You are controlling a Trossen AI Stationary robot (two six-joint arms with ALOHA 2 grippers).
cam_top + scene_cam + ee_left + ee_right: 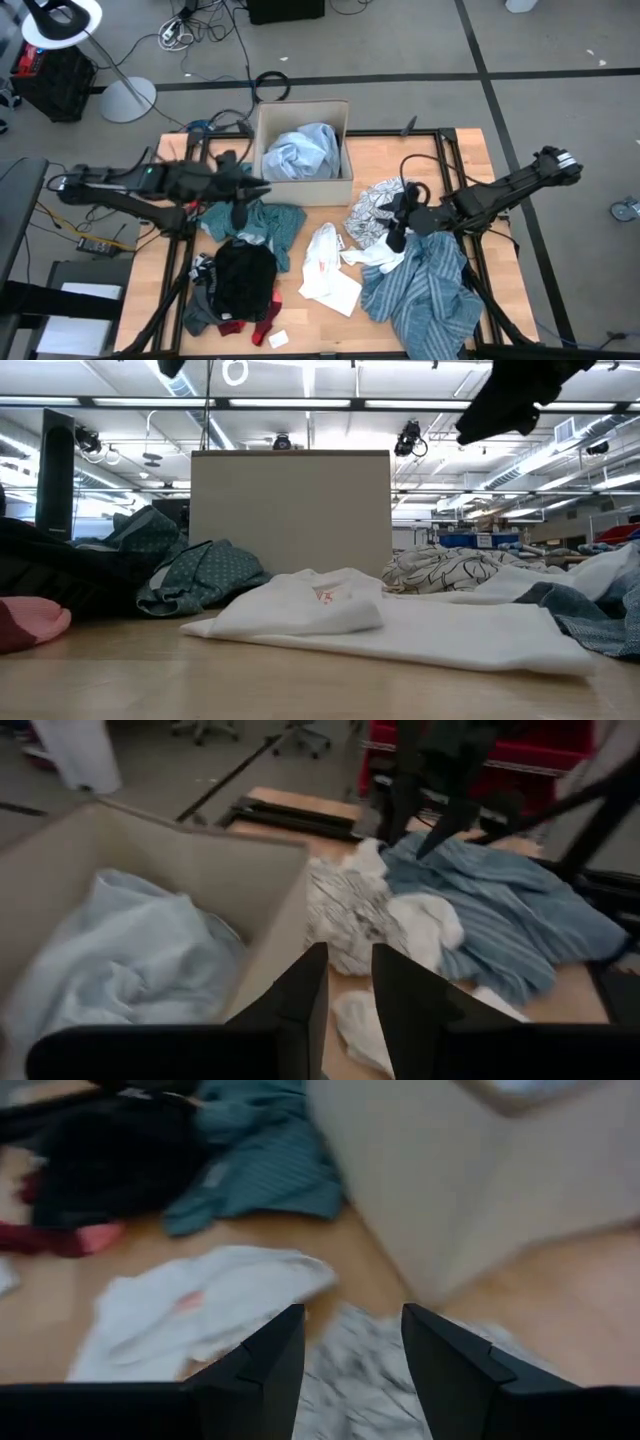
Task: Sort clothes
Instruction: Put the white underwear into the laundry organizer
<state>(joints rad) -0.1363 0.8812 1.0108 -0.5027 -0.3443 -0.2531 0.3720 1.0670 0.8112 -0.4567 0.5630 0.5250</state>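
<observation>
- High view: left gripper (238,215) hovering over teal garment (262,222) beside cardboard box (303,190), light-blue shirt (303,152) bundled inside; right gripper (396,238) above black-and-white patterned piece (372,208), striped shirt (425,290) just beside; black garment (244,277) and white garment (328,268) spread between
- Low view: white garment lying flat in front of the box
- Left wrist view: 2 fingers (305,995) slightly apart, empty
- Right wrist view: fingers (272,1350) spread, gripping nothing

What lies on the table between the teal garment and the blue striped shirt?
In the high view, a white garment lies between the teal garment and the blue striped shirt, on the wooden table.
</observation>
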